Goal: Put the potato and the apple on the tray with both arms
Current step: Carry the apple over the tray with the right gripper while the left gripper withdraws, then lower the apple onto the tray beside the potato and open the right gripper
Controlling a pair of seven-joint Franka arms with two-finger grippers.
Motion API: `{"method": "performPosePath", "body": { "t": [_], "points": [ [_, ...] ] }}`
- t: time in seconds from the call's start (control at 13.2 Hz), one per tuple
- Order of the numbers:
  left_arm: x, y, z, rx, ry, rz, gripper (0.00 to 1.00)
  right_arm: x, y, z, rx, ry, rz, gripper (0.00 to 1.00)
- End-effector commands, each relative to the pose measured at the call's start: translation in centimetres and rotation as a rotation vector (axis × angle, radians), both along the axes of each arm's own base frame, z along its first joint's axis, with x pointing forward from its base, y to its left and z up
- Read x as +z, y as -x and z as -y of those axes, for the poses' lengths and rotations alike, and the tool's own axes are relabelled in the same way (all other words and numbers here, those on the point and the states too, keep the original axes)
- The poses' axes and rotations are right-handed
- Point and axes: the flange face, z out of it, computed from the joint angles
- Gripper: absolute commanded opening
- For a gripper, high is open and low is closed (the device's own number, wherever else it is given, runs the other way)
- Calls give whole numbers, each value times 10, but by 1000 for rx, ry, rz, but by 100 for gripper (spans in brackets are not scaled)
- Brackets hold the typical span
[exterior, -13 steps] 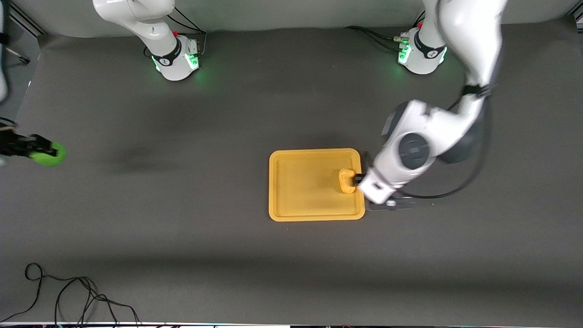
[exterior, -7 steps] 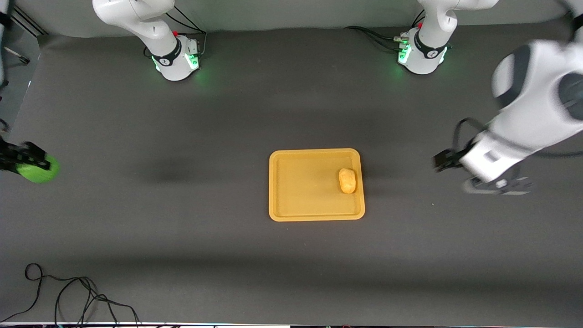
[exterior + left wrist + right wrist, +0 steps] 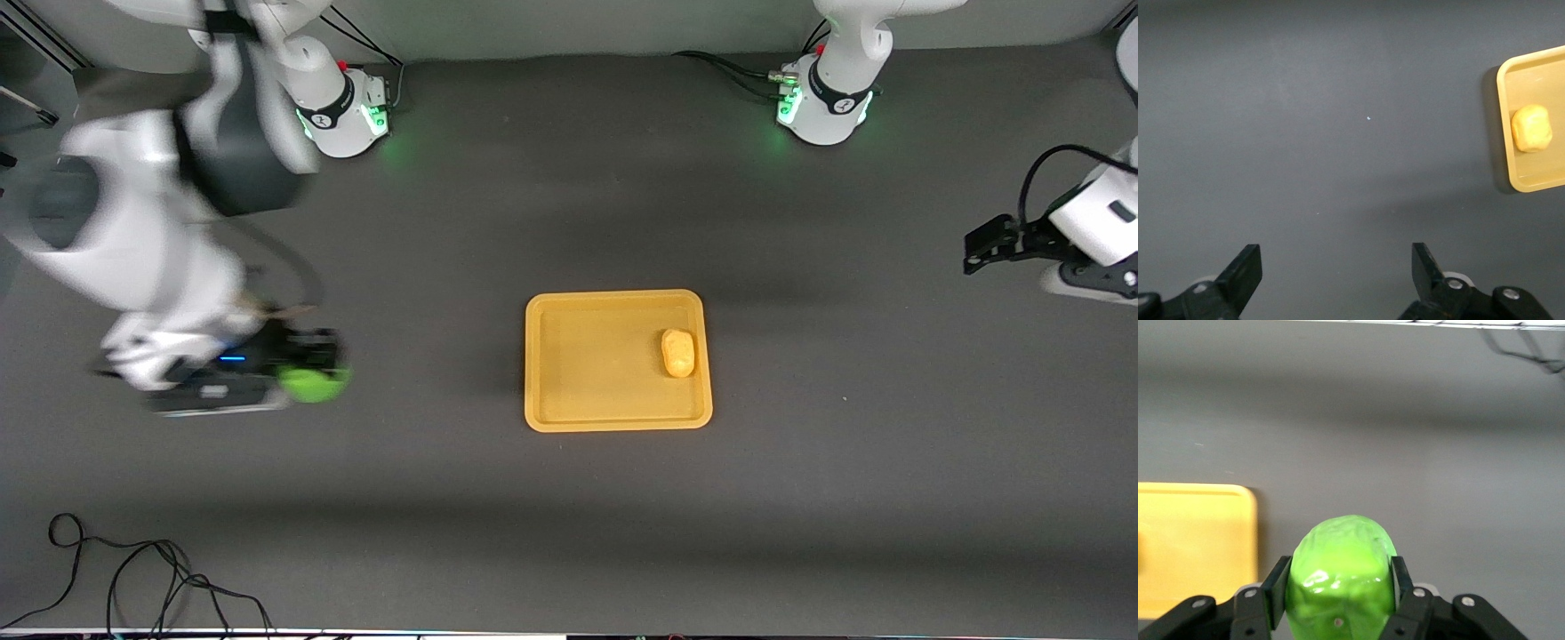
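Observation:
The yellow-orange tray [image 3: 569, 409] lies mid-table, and the potato [image 3: 678, 353] rests on it near the edge toward the left arm's end. My right gripper [image 3: 311, 378] is shut on the green apple [image 3: 313, 384] and holds it above the table, between the right arm's end and the tray. In the right wrist view the apple [image 3: 1341, 577] sits between the fingers, with the tray [image 3: 1198, 547] beside it. My left gripper [image 3: 978, 249] is open and empty above the table at the left arm's end. The left wrist view shows its gripper [image 3: 1335, 267], the tray's rim [image 3: 1503, 133] and the potato [image 3: 1531, 129].
A black cable [image 3: 133, 569] lies coiled near the table's front edge at the right arm's end. The two arm bases [image 3: 342, 107] [image 3: 822, 98] stand along the table's back edge.
My left gripper let go of the potato on the tray and drew back to the left arm's end. My right gripper carried the apple from the table's end toward the tray.

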Motion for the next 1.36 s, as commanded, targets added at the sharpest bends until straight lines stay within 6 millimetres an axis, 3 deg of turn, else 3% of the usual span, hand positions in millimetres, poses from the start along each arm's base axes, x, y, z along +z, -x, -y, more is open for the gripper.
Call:
{"method": "performPosePath", "body": {
  "t": [0.0, 0.08, 0.3, 0.53, 0.91, 1.14, 1.21, 1.29],
  "points": [
    [11, 6, 0, -9, -7, 25, 100, -23, 10, -115, -100, -44, -14, 34],
    [16, 0, -3, 1, 1, 33, 100, -38, 23, -156, -130, -68, -32, 34],
    [12, -1, -9, 7, 5, -16, 100, -87, 66, -248, -149, -45, -19, 33],
    [9, -1, -12, -1, 2, -27, 100, -137, 102, -305, -138, -38, 2, 32],
    [-7, -7, -19, 8, -5, -52, 100, -239, 92, -317, -127, -33, 36, 32],
    [-1, -4, -18, 12, -12, -51, 100, -281, 91, -317, -127, -27, 45, 34],
    [0, -3, -16, 15, -12, -54, 100, -291, 92, -317, -124, -22, 46, 45],
    [-2, -2, -15, 14, -12, -61, 100, -300, 91, -315, -127, -19, 45, 79]
  ]
}}
